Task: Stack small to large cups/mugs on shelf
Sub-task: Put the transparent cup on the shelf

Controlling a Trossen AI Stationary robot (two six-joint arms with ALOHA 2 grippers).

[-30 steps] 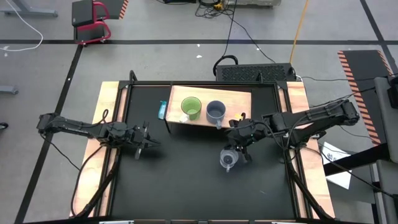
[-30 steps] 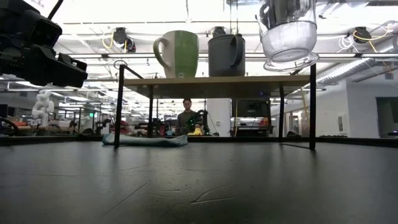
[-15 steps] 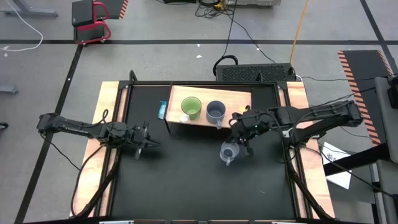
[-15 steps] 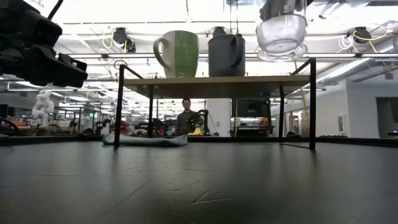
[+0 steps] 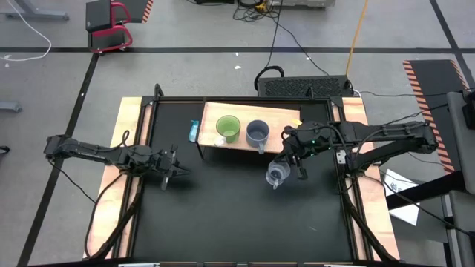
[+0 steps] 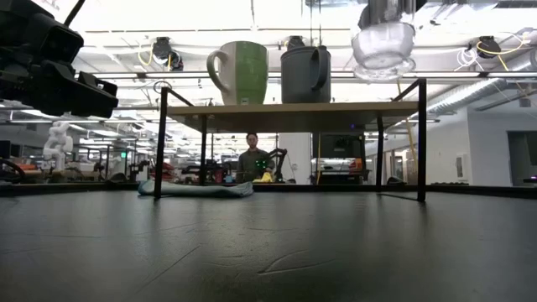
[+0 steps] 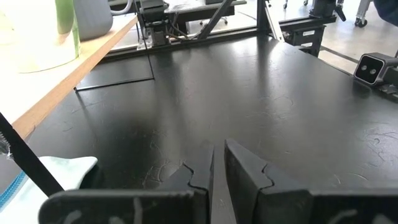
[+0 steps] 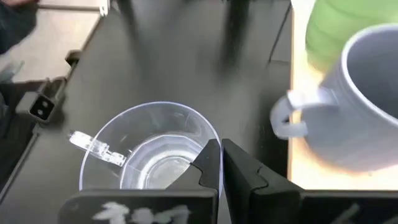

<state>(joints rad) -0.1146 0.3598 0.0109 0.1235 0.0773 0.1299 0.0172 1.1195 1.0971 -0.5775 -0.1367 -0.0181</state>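
The lime-green mug (image 5: pixel 228 129) and the grey-blue mug (image 5: pixel 257 133) stand upright side by side on the light tan shelf (image 5: pixel 286 119); they also show in the low view (image 6: pixel 239 72) (image 6: pixel 304 74). My right gripper (image 5: pixel 291 162) is shut on the clear glass cup (image 5: pixel 277 175), held in the air just off the shelf's near right corner, above the shelf's height in the low view (image 6: pixel 383 44). My left gripper (image 5: pixel 177 172) is shut and empty over the black tabletop at the left. My right gripper pinches the glass cup's rim and wall (image 8: pixel 208 152), one finger inside the cup and one outside. The fingers come from the table's right side, slanting down. The cup hangs upright, mouth up, clear of table and shelf, its handle (image 8: pixel 93 146) on the side away from the fingers.
A light blue cloth (image 5: pixel 194 132) lies on the tabletop at the shelf's left end, under the board's edge. The shelf's right part beside the grey-blue mug is bare. A person sits in the room far behind the table (image 6: pixel 251 157).
My right gripper has carried the glass cup up and toward the table's far right, closer to the shelf's right end. The cup has stayed upright in the hold and now hangs higher than the shelf board.
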